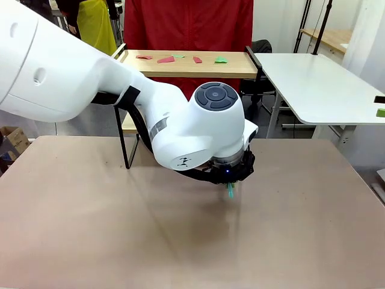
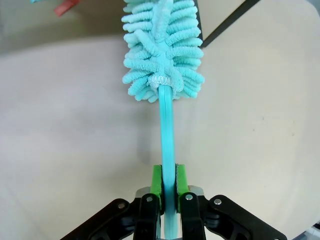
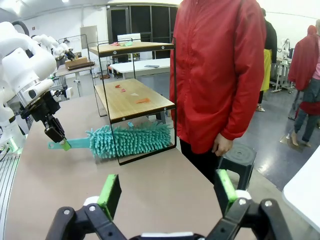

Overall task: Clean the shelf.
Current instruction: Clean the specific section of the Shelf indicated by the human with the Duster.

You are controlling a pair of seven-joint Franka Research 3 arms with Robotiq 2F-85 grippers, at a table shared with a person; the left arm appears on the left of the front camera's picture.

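Clamping the duster [image 2: 162, 50] by its handle, your left gripper [image 2: 169, 187] held its teal head under the lower board of the shelf [image 3: 132, 97], your right gripper [image 3: 169, 192] gaped empty, coloured scraps [image 1: 165, 59] dotted both boards.

No text, label, brand or number can be read anywhere.

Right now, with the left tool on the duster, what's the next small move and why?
Probably raise the left tool, shut on the fluffy teal microfibre duster, to the lower board's height. The head sits down by the table, below that board of the two-tier wooden shelf with black frame, while the red paper scraps lie on top.
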